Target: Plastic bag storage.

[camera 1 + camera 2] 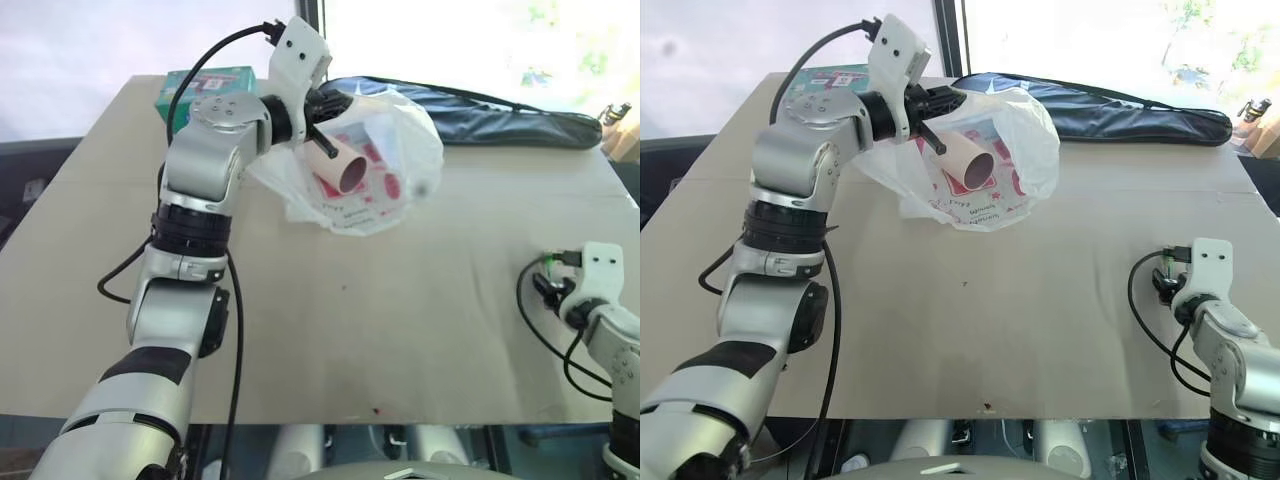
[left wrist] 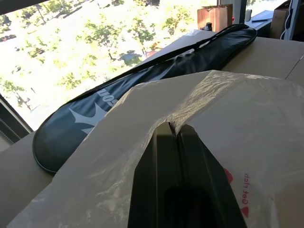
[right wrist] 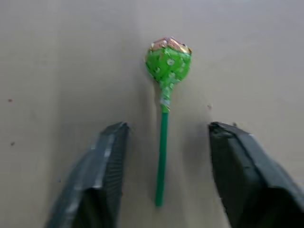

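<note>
**Left gripper pinches the bag up high, right gripper straddles a lollipop**

Over on the left, the green box [image 1: 205, 88] sits at the table's [image 1: 400, 330] far corner, partly behind the raised left arm. The left gripper [image 1: 940, 118] is clamped tight on the plastic bag [image 1: 385, 165], its two black fingers [image 2: 164, 161] pressed together with a fold of thin white film caught between them. The bag hangs from that pinch above the far middle of the table, its lower edge drooping toward the surface, red printing showing on its face. A pinkish cardboard tube [image 1: 970, 160] shows through the film. Behind the bag, the long black racket cover [image 1: 500, 118] lies along the far edge by the window. Swing right: the right gripper [image 3: 164, 156] is low over the table near the right edge, jaws apart, and a green lollipop [image 3: 167, 66] lies on the surface with its stick running between the two fingers, touching neither.
</note>
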